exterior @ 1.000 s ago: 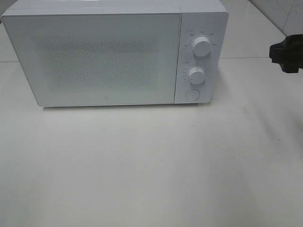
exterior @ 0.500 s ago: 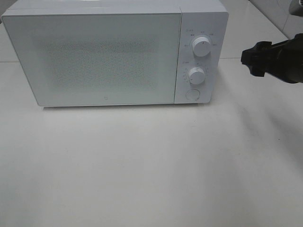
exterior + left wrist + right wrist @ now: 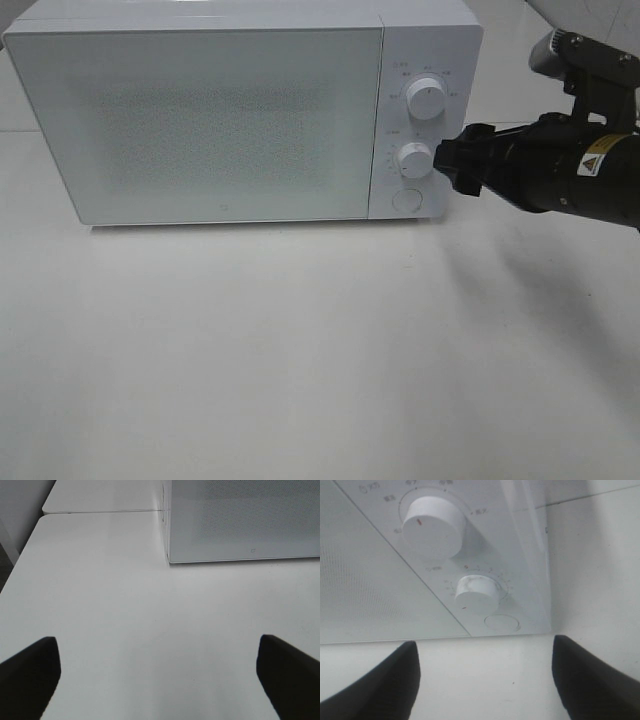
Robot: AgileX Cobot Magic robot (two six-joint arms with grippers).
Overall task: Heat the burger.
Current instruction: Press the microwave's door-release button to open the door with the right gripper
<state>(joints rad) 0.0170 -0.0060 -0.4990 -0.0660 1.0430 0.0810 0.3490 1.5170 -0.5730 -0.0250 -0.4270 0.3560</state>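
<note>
Although sought in all three views, cannot be seen: burger; look and place cannot be told. Shows only white microwave (image 3: pixel 220 120) at back of worktop (image 3: pixel 300 350), frosted door (image 3: pixel 200 125) shut, nothing discernible through it. Places right hand (image 3: pixel 455 165) level with lower knob (image 3: pixel 414 159), just to its right, below upper knob (image 3: pixel 427 101), fingers spread, gripping nothing. Places left hand (image 3: pixel 157 675) above worktop, facing microwave's left front corner, fingers wide apart, empty.

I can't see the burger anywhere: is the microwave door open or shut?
Shut. The microwave door lies flush beside the control panel, with no gap showing.
</note>
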